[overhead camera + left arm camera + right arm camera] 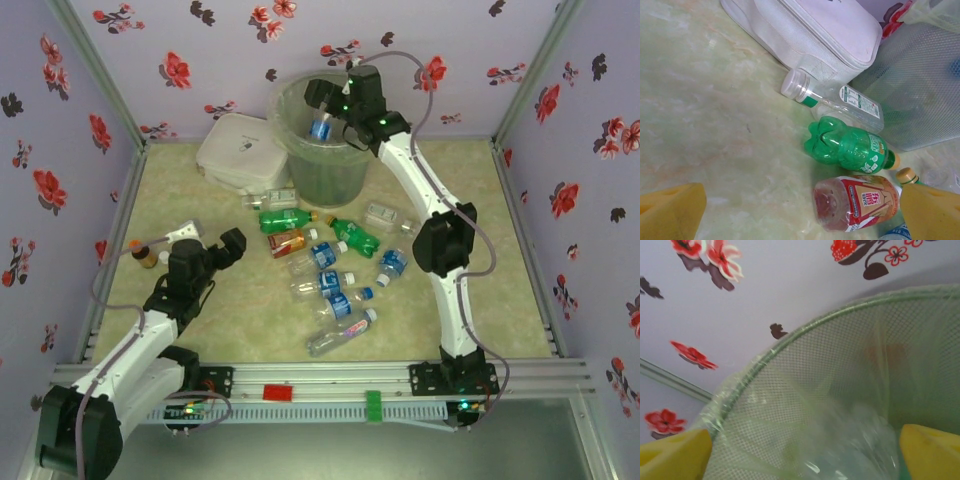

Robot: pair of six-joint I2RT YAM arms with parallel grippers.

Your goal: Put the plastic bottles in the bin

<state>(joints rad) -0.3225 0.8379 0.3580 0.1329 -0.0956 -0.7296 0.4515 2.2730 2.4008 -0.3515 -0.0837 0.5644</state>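
The bin (322, 165), a tall mesh bucket lined with clear plastic, stands at the back. My right gripper (330, 112) hangs over its mouth, open, with a blue-labelled bottle (320, 128) just below it inside the rim. In the right wrist view the right gripper (802, 460) is spread wide above a blurred clear bottle (860, 455) within the bin (790, 390). Several plastic bottles lie mid-table, among them a green one (285, 217) and an orange-red one (287, 241). My left gripper (215, 242) is open beside them. The left gripper (800, 215) faces the orange-red bottle (855, 202) and the green bottle (850, 145).
A flat white lidded container (240, 150) sits left of the bin, with a clear white-capped bottle (832, 97) against it. A small brown bottle with an orange cap (140, 250) stands at the left edge. Flowered walls close in three sides.
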